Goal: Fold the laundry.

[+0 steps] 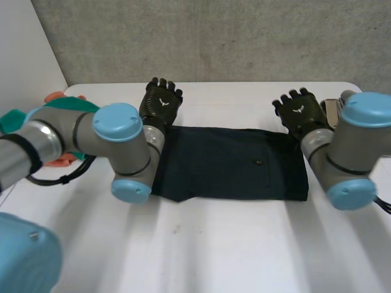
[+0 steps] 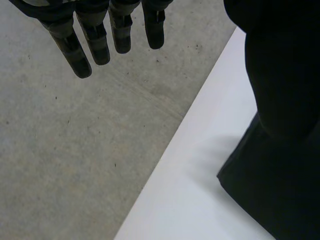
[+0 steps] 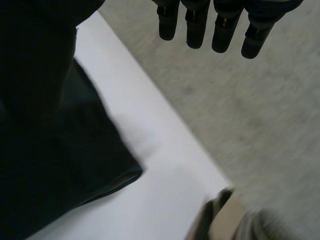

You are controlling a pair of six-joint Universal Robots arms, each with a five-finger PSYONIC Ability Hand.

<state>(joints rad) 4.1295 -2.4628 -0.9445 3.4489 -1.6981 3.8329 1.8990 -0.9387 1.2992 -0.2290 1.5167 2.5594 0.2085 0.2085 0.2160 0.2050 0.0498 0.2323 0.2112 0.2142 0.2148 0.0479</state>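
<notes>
A dark navy garment (image 1: 232, 162) lies folded into a flat rectangle in the middle of the white table (image 1: 232, 244). My left hand (image 1: 162, 101) hovers over the garment's far left corner with its fingers (image 2: 95, 37) straight and spread, holding nothing. My right hand (image 1: 299, 110) hovers over the far right corner, its fingers (image 3: 215, 25) also straight and empty. In the left wrist view a corner of the garment (image 2: 270, 200) rests on the table below the palm. In the right wrist view the garment's corner (image 3: 60, 165) lies flat on the table.
A heap of green and salmon laundry (image 1: 76, 105) sits at the table's left edge behind my left arm. A grey-beige cloth item (image 1: 333, 110) lies at the far right, also beside the garment's corner (image 3: 225, 220). A concrete wall stands just beyond the far table edge.
</notes>
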